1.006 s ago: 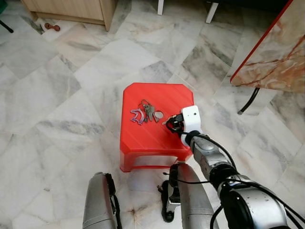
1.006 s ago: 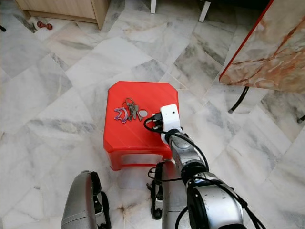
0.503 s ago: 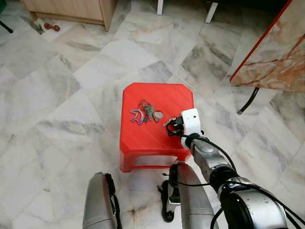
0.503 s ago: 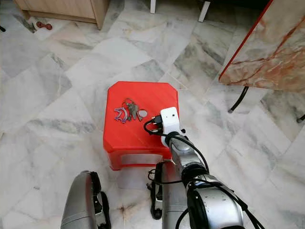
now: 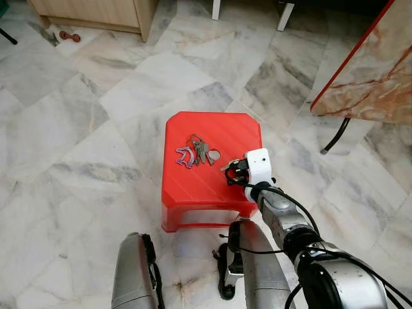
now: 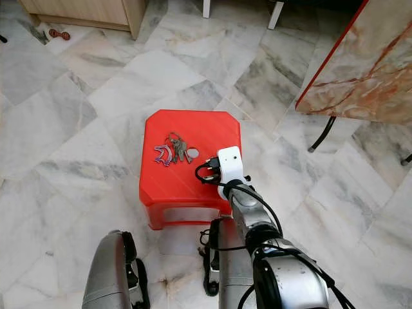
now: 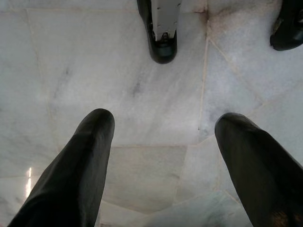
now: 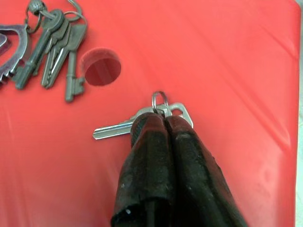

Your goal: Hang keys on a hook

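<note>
Nearest, out of sight in the head views, the left arm hangs idle, and its left pincer [image 7: 161, 142] points down at the marble floor [image 7: 118, 85] with the two black fingers [image 7: 80, 161] spread wide and nothing between them. A black foot [image 7: 161, 42] of the robot stands on the floor beyond them.

At 5 o'clock the silver right arm [image 5: 283, 219] reaches forward to the red stool [image 5: 193, 183]. The right pincer [image 8: 163, 124] rests at the stool's right edge, at about 3 o'clock on its top, and its fingers [image 8: 147, 156] are pressed together on a small set of keys [image 8: 142, 122]. A silver key blade sticks out sideways from the tips, and a small ring [image 8: 160, 100] stands just past them. These keys lie on the stool's top, touching it.

Farther on, near the middle of the stool at 11 o'clock from the pincer, lies a second bunch [image 5: 199, 149] with a purple clip [image 5: 186, 156], beside a round hole [image 8: 101, 67] in the top; it is apart from the held keys.

Beyond the stool, at 11 o'clock, stands a wooden cabinet [image 5: 122, 13]. At 2 o'clock a marbled panel with a red edge [image 5: 373, 71] leans over the floor.
</note>
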Robot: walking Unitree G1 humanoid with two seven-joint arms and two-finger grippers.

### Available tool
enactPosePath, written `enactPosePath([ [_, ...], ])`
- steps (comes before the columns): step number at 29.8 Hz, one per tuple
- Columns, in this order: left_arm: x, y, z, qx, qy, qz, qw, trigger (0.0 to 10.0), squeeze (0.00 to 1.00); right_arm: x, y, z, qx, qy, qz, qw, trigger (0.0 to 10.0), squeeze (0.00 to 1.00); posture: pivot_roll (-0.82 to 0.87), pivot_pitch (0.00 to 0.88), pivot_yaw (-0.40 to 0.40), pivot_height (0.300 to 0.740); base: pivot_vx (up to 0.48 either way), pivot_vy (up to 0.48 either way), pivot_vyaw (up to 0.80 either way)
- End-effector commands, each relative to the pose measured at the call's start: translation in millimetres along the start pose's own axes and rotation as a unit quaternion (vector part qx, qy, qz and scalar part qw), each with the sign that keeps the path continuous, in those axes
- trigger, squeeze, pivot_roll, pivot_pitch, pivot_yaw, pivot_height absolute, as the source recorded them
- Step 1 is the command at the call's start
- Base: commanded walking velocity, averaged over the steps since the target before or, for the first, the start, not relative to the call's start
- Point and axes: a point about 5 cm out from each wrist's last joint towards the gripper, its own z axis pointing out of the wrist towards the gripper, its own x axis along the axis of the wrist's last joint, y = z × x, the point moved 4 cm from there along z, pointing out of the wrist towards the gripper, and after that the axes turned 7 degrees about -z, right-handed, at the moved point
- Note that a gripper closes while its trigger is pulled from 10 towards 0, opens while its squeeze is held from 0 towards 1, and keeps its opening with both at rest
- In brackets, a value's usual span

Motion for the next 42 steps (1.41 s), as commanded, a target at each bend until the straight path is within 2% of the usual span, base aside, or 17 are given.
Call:
enactPosePath([
  [1,-18,0.1,-6.2,0.004,-0.030,-0.002,1.000,10.0,0.00,-15,-1.6,-6.2,0.002,-0.005,0.012,1.000,0.0,0.00,0.10,0.436,-0.126,0.580,0.000,0.000,0.00],
  [6,-14,2.4,-2.9,0.002,-0.027,-0.002,1.000,10.0,0.00,-15,5.9,-12.0,-0.010,0.019,0.011,1.000,0.0,0.00,0.10,0.427,-0.125,0.580,0.000,0.000,0.00],
  [8,-10,3.0,-0.7,0.002,-0.023,-0.002,1.000,10.0,0.00,-14,15.4,-17.8,-0.018,0.039,0.013,0.999,0.0,0.00,0.09,0.420,-0.127,0.580,0.000,0.000,0.00],
  [12,-8,2.1,0.7,0.003,-0.023,-0.001,1.000,10.0,0.00,-17,21.6,-23.2,-0.022,0.044,0.006,0.999,0.0,0.00,0.09,0.411,-0.124,0.580,0.000,0.000,0.00],
  [13,-7,1.6,1.1,0.003,-0.022,-0.001,1.000,10.0,0.00,-18,24.1,-25.7,-0.022,0.047,0.000,0.999,4.9,0.00,0.09,0.409,-0.123,0.580,0.000,0.000,0.00],
  [14,-7,1.3,1.2,0.003,-0.022,0.000,1.000,10.0,0.00,-17,25.1,-26.8,-0.023,0.050,-0.002,0.999,4.9,0.00,0.09,0.407,-0.122,0.580,0.000,0.000,0.00],
  [15,-7,1.1,1.3,0.004,-0.023,0.000,1.000,10.0,0.00,-17,26.4,-27.5,-0.024,0.053,-0.004,0.998,10.0,0.00,0.09,0.407,-0.122,0.580,0.000,0.000,0.00],
  [22,-7,-1.0,1.2,0.005,-0.023,0.003,1.000,10.0,0.00,9,22.3,-25.1,-0.006,0.103,0.004,0.995,10.0,0.00,0.10,0.409,-0.117,0.580,0.000,0.000,0.00],
  [23,-7,-1.1,1.0,0.005,-0.023,0.003,1.000,10.0,0.00,20,20.0,-21.4,-0.001,0.114,0.007,0.993,10.0,1.00,0.10,0.410,-0.116,0.580,0.000,0.000,0.00],
  [24,-8,-1.1,0.6,0.005,-0.024,0.004,1.000,10.0,0.00,34,16.0,-13.4,0.007,0.120,0.015,0.993,10.0,1.00,0.10,0.410,-0.116,0.580,0.000,0.000,0.00],
  [25,-8,-1.1,0.5,0.005,-0.024,0.004,1.000,10.0,0.00,37,13.8,-9.5,0.010,0.115,0.020,0.993,10.0,1.00,0.10,0.412,-0.116,0.580,0.000,0.000,0.00],
  [28,-8,-0.8,0.4,0.005,-0.024,0.004,1.000,10.0,0.00,36,10.6,-3.5,0.013,0.090,0.024,0.996,10.0,1.00,0.10,0.415,-0.120,0.580,0.000,0.000,0.00],
  [29,-8,-0.6,0.4,0.005,-0.023,0.004,1.000,10.0,0.00,33,8.0,1.2,0.010,0.063,0.020,0.998,10.0,1.00,0.10,0.417,-0.119,0.580,0.000,0.000,0.00],
  [31,-8,-0.6,0.4,0.005,-0.023,0.005,1.000,10.0,0.00,32,7.1,2.6,0.007,0.056,0.018,0.998,10.0,1.00,0.10,0.417,-0.119,0.580,0.000,0.000,0.00],
  [35,-10,-2.0,-0.8,0.006,-0.025,0.005,1.000,10.0,0.00,28,-8.8,10.9,0.017,0.006,0.021,1.000,10.0,1.00,0.11,0.420,-0.120,0.580,0.000,0.000,0.00],
  [42,-11,-3.8,-1.9,0.008,-0.024,0.008,1.000,10.0,0.00,28,-16.3,13.6,0.020,-0.003,0.026,0.999,10.0,1.00,0.11,0.421,-0.124,0.580,0.000,0.000,0.00],
])
